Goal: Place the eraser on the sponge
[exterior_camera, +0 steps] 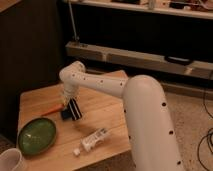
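Reaching down over wooden table [107, 114], big white arm [146, 107], green plate [36, 136] front-left, white tube [94, 138], gripper [68, 103] low at the eraser [74, 109], grasp or release cannot tell, eraser on the table, orange stick [50, 110] beside.

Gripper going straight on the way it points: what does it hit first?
Probably the eraser, right below the gripper, next to the sponge on the table; depth is unclear.

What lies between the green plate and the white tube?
Only bare table, in the camera view; the claw is farther back, at the eraser.
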{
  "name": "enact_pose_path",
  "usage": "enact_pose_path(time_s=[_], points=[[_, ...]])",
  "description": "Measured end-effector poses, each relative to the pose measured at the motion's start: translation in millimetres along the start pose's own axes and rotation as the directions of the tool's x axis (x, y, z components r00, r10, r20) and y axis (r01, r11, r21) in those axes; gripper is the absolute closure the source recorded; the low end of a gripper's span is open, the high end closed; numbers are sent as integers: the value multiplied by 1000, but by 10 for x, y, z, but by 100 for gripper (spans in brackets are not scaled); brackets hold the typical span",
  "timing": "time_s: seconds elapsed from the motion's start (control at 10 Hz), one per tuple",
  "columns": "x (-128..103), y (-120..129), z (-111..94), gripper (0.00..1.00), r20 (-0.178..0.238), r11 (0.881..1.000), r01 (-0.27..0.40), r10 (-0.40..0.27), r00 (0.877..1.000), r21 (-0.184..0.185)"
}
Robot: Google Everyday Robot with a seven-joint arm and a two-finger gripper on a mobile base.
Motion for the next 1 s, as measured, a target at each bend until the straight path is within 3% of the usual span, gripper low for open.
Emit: enact_pose_path(time_s=[0.1,0.5,1.0], points=[[3,-11,27,61,10,1000,-1,1,1000,0],[31,-48,75,23,25,1000,-3,3,1000,6],[72,-21,49,20,20,1000,-5,4,1000,10]])
